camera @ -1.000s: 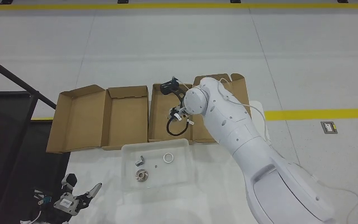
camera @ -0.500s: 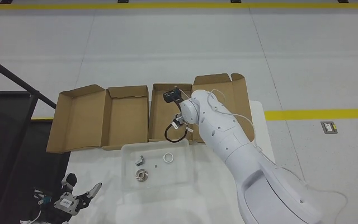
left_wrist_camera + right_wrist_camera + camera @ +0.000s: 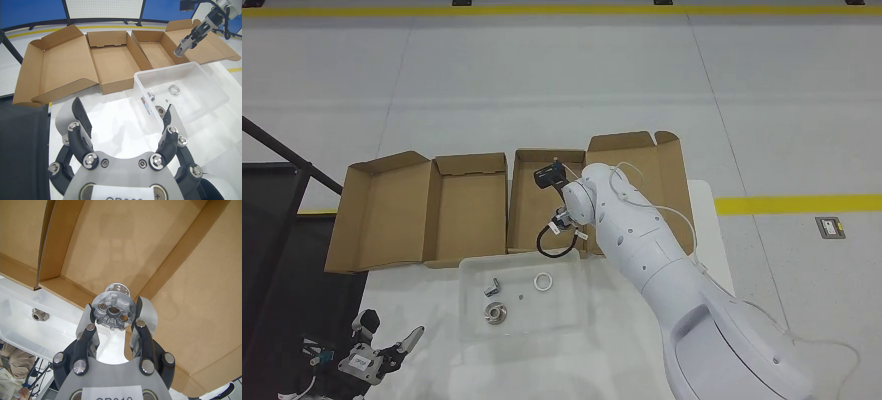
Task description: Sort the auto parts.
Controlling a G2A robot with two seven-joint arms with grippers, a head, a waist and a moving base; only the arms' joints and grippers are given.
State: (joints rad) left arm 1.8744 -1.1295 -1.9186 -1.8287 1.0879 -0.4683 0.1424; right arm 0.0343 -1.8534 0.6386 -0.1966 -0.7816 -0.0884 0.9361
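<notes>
My right gripper point(image 3: 114, 309) is shut on a grey metal flanged hub point(image 3: 113, 313), held above the floor of the third cardboard box point(image 3: 121, 247). In the left wrist view that gripper point(image 3: 181, 50) hangs over the box's right wall with the hub point(image 3: 178, 52) at its tip. A clear plastic bin point(image 3: 467, 300) in front of the boxes holds a metal ring point(image 3: 174, 89), a small bracket point(image 3: 151, 96) and another flanged hub point(image 3: 160, 110). Over the table's near left corner, my left gripper point(image 3: 123, 105) stands open with nothing between its fingers.
Two more open cardboard boxes point(image 3: 382, 215) point(image 3: 470, 210) lie left of the third box point(image 3: 527, 200), and its lid flap point(image 3: 662, 170) spreads to the right. A black frame point(image 3: 282, 160) stands at the table's left. White tabletop lies around the left gripper point(image 3: 382, 350).
The right arm's wrist has shifted a little toward the bin side of the third box, the hub still in its grip. The left gripper has not moved.
</notes>
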